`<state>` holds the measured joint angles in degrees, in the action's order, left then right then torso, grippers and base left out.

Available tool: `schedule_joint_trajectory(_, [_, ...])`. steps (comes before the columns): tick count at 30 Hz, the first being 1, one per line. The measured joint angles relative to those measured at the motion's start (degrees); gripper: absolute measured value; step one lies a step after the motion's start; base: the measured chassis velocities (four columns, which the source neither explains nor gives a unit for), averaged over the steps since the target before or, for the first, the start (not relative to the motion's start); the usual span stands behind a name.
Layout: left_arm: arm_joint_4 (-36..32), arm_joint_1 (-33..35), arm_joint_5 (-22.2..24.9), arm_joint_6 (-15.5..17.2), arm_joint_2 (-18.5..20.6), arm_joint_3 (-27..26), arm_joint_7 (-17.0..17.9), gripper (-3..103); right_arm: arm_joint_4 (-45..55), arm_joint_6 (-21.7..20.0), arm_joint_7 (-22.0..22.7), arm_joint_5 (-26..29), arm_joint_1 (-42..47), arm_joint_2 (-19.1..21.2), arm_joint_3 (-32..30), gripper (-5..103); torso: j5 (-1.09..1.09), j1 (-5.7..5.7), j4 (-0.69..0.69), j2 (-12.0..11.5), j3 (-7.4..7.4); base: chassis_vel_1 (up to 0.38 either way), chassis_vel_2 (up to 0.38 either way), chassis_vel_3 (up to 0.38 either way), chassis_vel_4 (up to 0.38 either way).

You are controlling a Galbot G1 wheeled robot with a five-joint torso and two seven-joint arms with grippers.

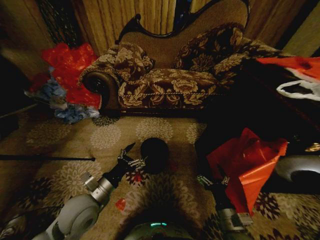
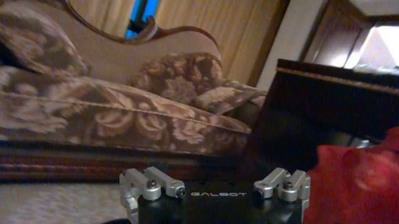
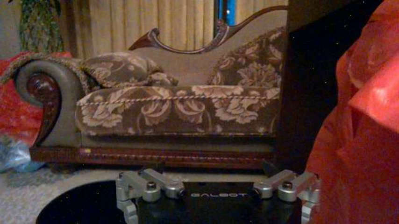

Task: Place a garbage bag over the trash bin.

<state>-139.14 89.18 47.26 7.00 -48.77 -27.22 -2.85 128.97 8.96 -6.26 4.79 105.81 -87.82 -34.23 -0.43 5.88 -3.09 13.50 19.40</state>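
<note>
The trash bin (image 1: 154,155), small, black and round, stands on the patterned carpet in front of the sofa. My left gripper (image 1: 132,157) is just to its left, open, with its fingertips near the bin's side. The garbage bag (image 1: 247,162), bright red and wrinkled, lies crumpled against the dark cabinet at the right. My right gripper (image 1: 212,180) is open beside the bag's left edge, with nothing seen between its fingers. In the right wrist view the bag (image 3: 365,135) looms close alongside and the bin (image 3: 81,207) shows dark and low. The left wrist view catches the bag (image 2: 355,182) too.
A floral sofa (image 1: 165,82) spans the back. A mound of red and blue plastic (image 1: 67,80) lies to its left. A dark cabinet (image 1: 280,95) on the right carries a red stack (image 1: 295,65) and a white bag (image 1: 300,90). A thin black rod (image 1: 47,158) and red scraps (image 1: 120,203) lie on the carpet.
</note>
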Motion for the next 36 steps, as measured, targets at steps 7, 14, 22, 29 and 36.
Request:
schedule_joint_trajectory(7, [5.23, -25.2, 13.32, 3.31, 8.05, 19.65, 3.51, 94, -4.42, 1.66, -0.33, -1.51, -1.15, -0.53, -0.34, 100, 0.01, 0.0, -0.01, 0.0, 0.0, 0.0, 0.0, 0.0, 0.0])
schedule_joint_trajectory(14, [15.7, -58.5, 32.71, 6.18, -2.36, 47.81, 12.06, 93, -7.83, 2.36, -0.28, -1.66, -1.92, -0.84, -1.4, 100, 0.02, 0.01, -0.04, -0.01, 0.01, 0.0, 0.0, 0.0, 0.0])
schedule_joint_trajectory(22, [24.47, -70.66, 47.83, 7.26, -20.06, 56.8, 22.43, 92, -10.03, 2.31, 0.46, -1.22, -3.02, -0.91, -2.15, 100, 0.04, 0.01, -0.03, -0.01, 0.01, 0.0, 0.0, 0.0, 0.0])
schedule_joint_trajectory(29, [31.3, -74.4, 54.17, 9.34, -29.8, 59.07, 25.4, 92, -11.35, 2.08, 1.33, -0.2, -3.94, -0.05, -2.77, 100, 0.02, 0.01, 0.0, -0.01, 0.0, 0.0, 0.0, 0.0, 0.0])
schedule_joint_trajectory(36, [37.17, -74.82, 51.06, 10.39, -35.97, 61.39, 25.42, 92, -11.62, 2.07, 1.53, 0.07, -4.34, 0.01, -2.72, 100, 0.02, 0.0, -0.01, -0.01, 0.0, 0.0, 0.0, 0.0, 0.0])
